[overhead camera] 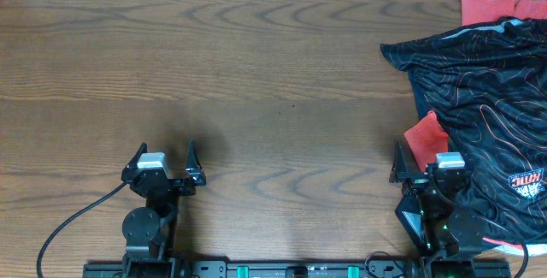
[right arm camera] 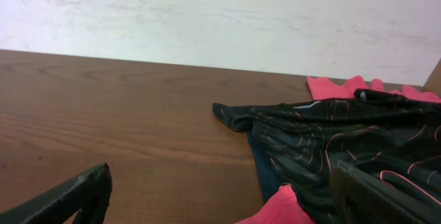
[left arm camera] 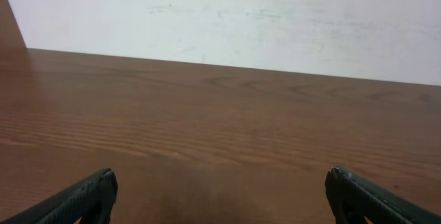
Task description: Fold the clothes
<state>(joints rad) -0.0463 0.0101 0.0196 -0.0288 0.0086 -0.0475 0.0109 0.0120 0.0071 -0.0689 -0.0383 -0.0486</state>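
The black jersey [overhead camera: 483, 98] with fine orange-red contour lines lies crumpled at the table's right side, with an orange and white logo near its front right. It also shows in the right wrist view [right arm camera: 331, 141]. My right gripper [overhead camera: 427, 162] is open and empty at the jersey's near left edge, its right finger over the cloth [right arm camera: 220, 196]. My left gripper [overhead camera: 167, 160] is open and empty over bare wood at the front left, far from the jersey [left arm camera: 220, 196].
A red garment [overhead camera: 425, 134] pokes out from under the jersey beside my right gripper, and more of it [overhead camera: 500, 4] shows at the back right corner. The wooden table [overhead camera: 256, 81] runs to a white wall at the back.
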